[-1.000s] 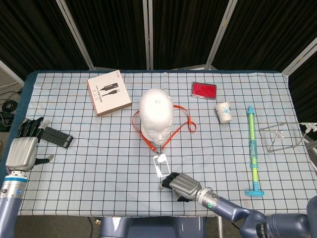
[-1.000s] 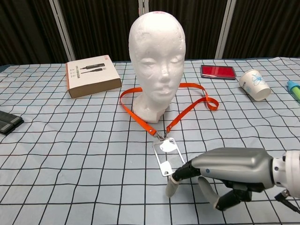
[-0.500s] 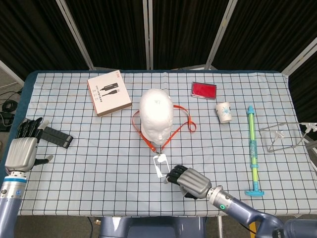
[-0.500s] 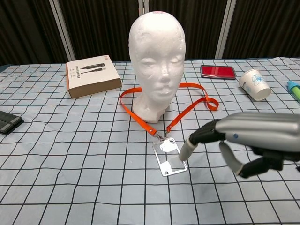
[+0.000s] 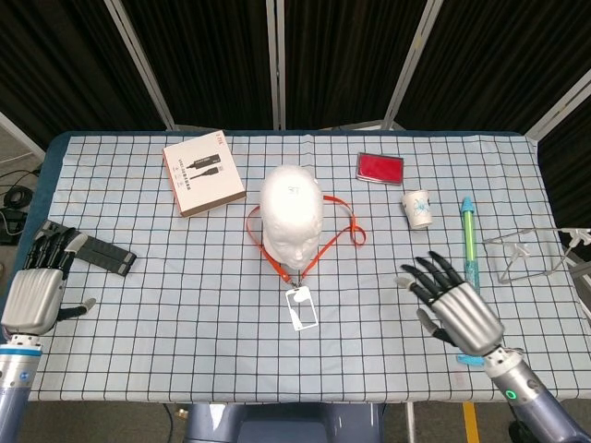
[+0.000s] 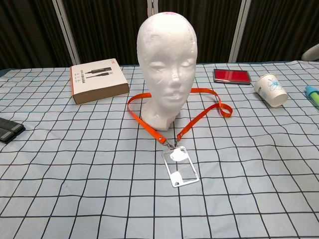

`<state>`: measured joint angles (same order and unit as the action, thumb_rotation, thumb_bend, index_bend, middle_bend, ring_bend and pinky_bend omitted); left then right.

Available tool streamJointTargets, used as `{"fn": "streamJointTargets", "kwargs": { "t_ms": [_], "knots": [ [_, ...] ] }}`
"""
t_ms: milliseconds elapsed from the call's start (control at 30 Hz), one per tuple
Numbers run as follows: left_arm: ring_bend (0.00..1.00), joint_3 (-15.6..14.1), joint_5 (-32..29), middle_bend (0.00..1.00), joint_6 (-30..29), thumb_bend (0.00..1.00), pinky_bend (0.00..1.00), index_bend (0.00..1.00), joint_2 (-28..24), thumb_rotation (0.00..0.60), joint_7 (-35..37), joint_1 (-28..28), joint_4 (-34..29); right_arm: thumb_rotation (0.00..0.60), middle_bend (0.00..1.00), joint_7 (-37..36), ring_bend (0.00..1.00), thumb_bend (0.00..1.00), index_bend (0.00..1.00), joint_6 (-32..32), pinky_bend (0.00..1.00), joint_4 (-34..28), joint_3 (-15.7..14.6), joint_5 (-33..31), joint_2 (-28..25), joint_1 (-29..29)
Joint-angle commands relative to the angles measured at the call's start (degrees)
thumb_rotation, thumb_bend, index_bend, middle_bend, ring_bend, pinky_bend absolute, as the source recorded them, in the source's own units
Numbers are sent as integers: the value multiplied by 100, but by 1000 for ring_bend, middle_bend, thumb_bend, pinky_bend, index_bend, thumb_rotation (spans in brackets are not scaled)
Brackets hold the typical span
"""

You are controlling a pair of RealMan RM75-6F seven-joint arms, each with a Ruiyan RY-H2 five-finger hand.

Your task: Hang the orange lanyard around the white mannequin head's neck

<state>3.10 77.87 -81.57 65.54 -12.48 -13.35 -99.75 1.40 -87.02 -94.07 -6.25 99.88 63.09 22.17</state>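
We note the right hand [image 5: 455, 305] raised over the desk [image 5: 185, 305] with fingers spread wide, holding nothing, well right of the white mannequin head [image 5: 292, 214], near the green-and-blue pump toy [image 5: 472, 277]. The left hand [image 5: 37, 288] sits far left of the head at the desk's edge, fingers extended and apart, empty, just beside a black flat object [image 5: 106, 254]. The orange lanyard [image 6: 189, 119] lies looped around the base of the head's neck, resting on the desk, both straps meeting in front at a clear badge holder [image 6: 180, 166]. Left of the head we see a brown box [image 6: 97, 81]; right of it a red case [image 6: 232, 75] and paper cup [image 6: 270, 90].
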Motion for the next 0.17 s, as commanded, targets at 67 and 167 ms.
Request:
{"fn": "streamJointTargets", "kwargs": {
  "t_ms": [67,167],
  "knots": [
    [0,-105,146,0,-98,73,0,0,-4,600,149,132,159,600,0,-86,0,0,48,-604,0,406,249,-712,110,-692],
    [0,-114,189,0,-140,73,0,0,-6,600,192,179,193,600,0,153,0,0,0,-696,0,540,351,-989,181,-891]
  ]
}}
